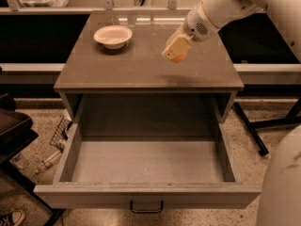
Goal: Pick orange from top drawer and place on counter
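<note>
Most of the job looks done: the orange (178, 58) is out of the top drawer (146, 196) and sits in the grasp of the gripper (176, 49), which hangs above the counter (141, 67) on its right half, roughly midway between the front and back edges. The jaws are pinched on the fruit, with only a sliver of its orange skin showing under the pale fingers (172, 45). The fruit seems to be held clear of the surface, though how far above it cannot be told from this angle. What is left, by my judgement, is to lower it onto the worktop, let the jaws part, and draw the arm (221, 6) away. The bare stretch of counter under and around the gripper offers plenty of room for that. As for containers, the drawer stands pulled fully out below the front edge, its dark handle (146, 206) centred on the front panel, and nothing shows on its grey floor. A white bowl (98, 33) rests near the back-left corner, well apart from the gripper, and it looks empty.
</note>
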`<state>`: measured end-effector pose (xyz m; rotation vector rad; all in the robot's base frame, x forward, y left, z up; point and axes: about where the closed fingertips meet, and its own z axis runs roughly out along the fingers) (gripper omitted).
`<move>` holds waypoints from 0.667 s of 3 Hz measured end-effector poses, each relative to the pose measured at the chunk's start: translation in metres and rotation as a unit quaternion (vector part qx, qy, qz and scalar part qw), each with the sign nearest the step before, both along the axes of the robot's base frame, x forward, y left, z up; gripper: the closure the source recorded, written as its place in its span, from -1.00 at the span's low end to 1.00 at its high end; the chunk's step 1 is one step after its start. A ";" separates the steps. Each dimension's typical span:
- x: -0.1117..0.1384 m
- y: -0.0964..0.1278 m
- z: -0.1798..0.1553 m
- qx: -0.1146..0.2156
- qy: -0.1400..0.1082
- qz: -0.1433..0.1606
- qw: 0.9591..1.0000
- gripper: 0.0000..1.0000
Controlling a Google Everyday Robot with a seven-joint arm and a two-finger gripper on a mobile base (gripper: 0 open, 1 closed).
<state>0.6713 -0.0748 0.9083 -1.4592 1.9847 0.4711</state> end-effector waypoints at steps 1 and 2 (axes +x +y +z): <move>0.038 0.014 -0.036 0.033 -0.011 0.005 0.999 1.00; 0.047 0.013 -0.085 0.065 -0.011 -0.005 0.998 0.93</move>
